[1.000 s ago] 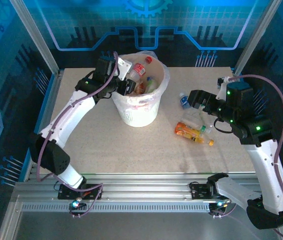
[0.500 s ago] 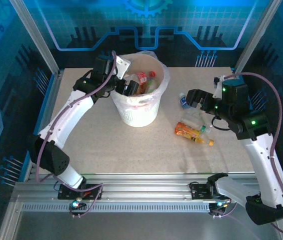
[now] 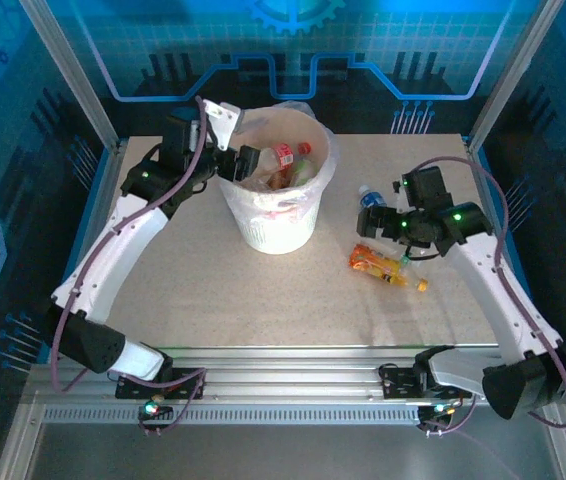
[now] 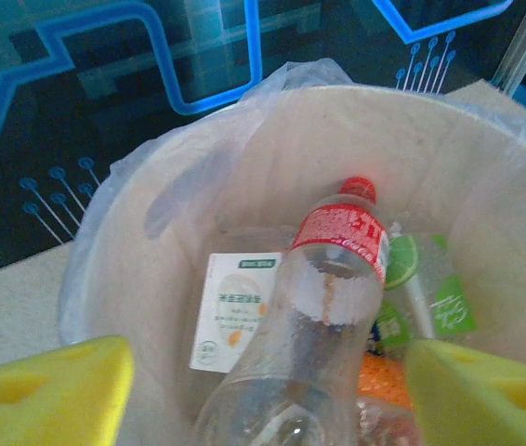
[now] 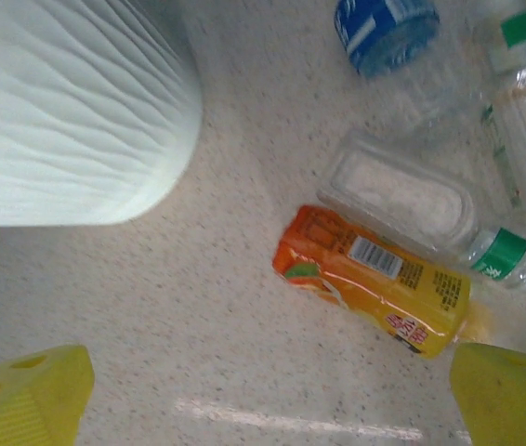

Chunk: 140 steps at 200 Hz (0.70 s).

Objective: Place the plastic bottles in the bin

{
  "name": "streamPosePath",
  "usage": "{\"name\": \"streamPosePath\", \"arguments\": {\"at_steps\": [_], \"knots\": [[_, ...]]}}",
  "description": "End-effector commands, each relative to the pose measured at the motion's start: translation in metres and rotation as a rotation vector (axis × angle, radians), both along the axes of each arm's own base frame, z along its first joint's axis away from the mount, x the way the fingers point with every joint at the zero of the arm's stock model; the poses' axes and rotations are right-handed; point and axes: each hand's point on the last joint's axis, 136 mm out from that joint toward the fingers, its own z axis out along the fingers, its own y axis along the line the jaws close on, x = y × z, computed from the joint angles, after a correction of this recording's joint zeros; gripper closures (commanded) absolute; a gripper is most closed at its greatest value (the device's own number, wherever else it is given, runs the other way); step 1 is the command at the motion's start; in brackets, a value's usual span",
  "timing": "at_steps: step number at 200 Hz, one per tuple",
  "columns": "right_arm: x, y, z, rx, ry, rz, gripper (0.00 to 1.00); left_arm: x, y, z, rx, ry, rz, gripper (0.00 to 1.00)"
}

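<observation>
The left arm is arcing forward from its base, the left hand (image 3: 246, 162) is pointing rightward with yellow fingers (image 4: 49, 395) standing apart, and the right arm is holding its elbow bent while the right hand (image 3: 378, 222) is angling downward with fingers (image 5: 509, 395) spread wide.

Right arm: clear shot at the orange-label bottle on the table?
Probably yes. The right gripper hangs open over the orange-label bottle, with nothing between them; clear bottles lie close beside it.

No words can be read. A barcode stands on the orange bottle (image 5: 374, 283); the red-labelled bottle (image 4: 328, 307) carries blurred white print.
</observation>
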Motion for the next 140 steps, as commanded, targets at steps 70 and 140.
{"name": "streamPosePath", "arguments": {"at_steps": [70,140], "knots": [[0.008,-0.014,-0.056,-0.11,0.143,0.025,0.0,0.008,0.001,-0.062,0.051,0.141,0.012,0.64],[0.018,-0.013,-0.094,-0.124,0.224,0.051,0.0,0.027,0.012,-0.083,0.148,0.172,0.081,0.59]]}}
